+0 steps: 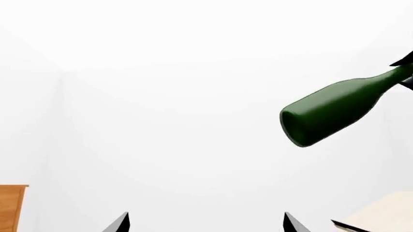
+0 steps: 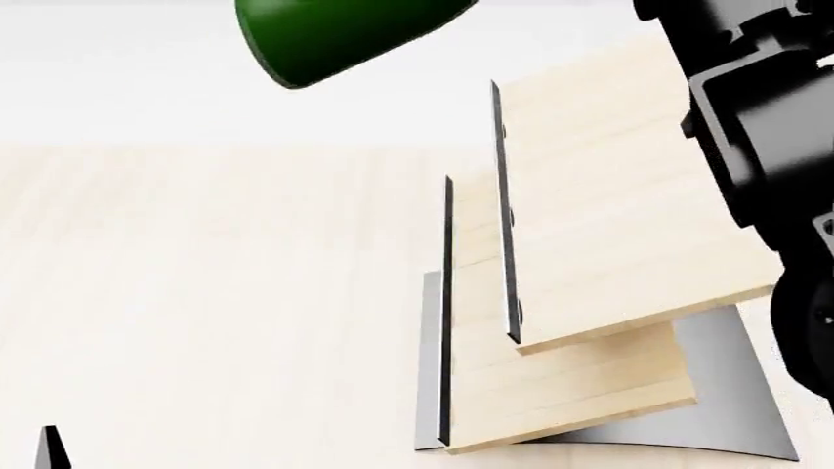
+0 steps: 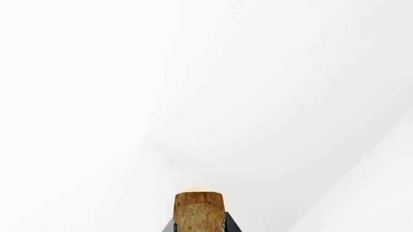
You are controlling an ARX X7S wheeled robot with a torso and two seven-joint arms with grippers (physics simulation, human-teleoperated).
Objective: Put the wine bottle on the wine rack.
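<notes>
- Wine bottle [image 1: 329, 108]: dark green glass; tan cork top [image 3: 199, 211].
- Wine rack [image 2: 612, 254]: light wood boards, thin dark edges, grey metal base.
- Table [image 2: 209, 293]: pale wood grain.
- Right arm [image 2: 763, 127]: black.

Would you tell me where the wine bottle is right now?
The bottle is in the air at the head view's top, lying nearly level, up and left of the rack, held by the right end effector.

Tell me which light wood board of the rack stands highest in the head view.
The upper board of the wine rack: it overlaps the lower board, its dark edge reaching nearest the wine bottle.
</notes>
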